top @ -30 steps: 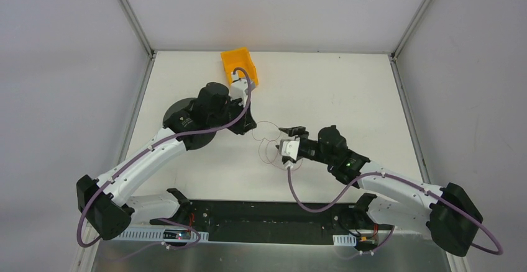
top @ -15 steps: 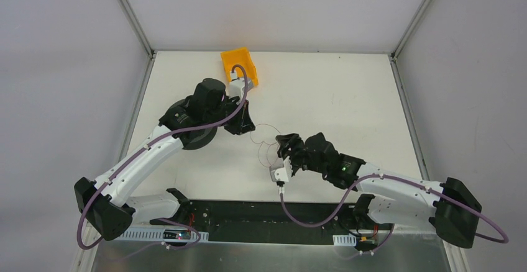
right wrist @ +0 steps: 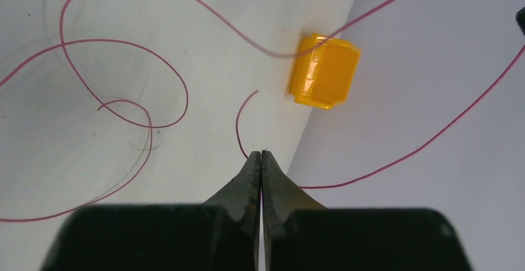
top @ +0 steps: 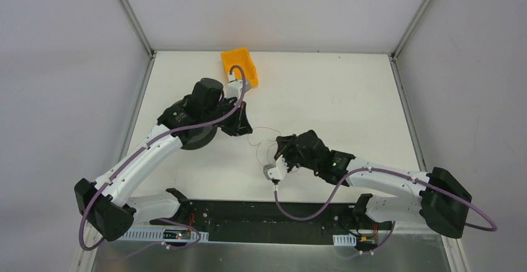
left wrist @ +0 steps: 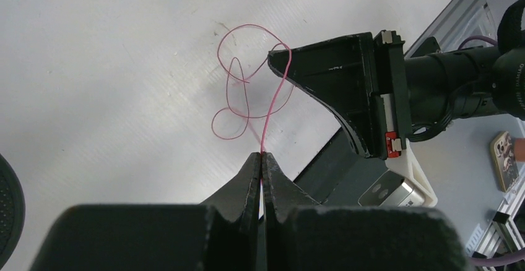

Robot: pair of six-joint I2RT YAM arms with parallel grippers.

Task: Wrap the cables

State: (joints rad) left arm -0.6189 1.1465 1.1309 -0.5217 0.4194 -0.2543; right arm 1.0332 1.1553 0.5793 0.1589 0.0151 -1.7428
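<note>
The left gripper [left wrist: 262, 157] is closed to a pinch on one strand of the cables [left wrist: 247, 26], and the right gripper [right wrist: 262, 154] is pinched shut on a free end. The loose loops lie on the table [top: 348, 98] centre, between both fingertips. Each arm reaches inward, the left one from near the orange bin [top: 239, 66].

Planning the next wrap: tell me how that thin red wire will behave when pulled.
Probably springy, not limp: the wire holds open loops. Likely light and slippery: hair-thin where the left gripper and right gripper pinch it.
</note>
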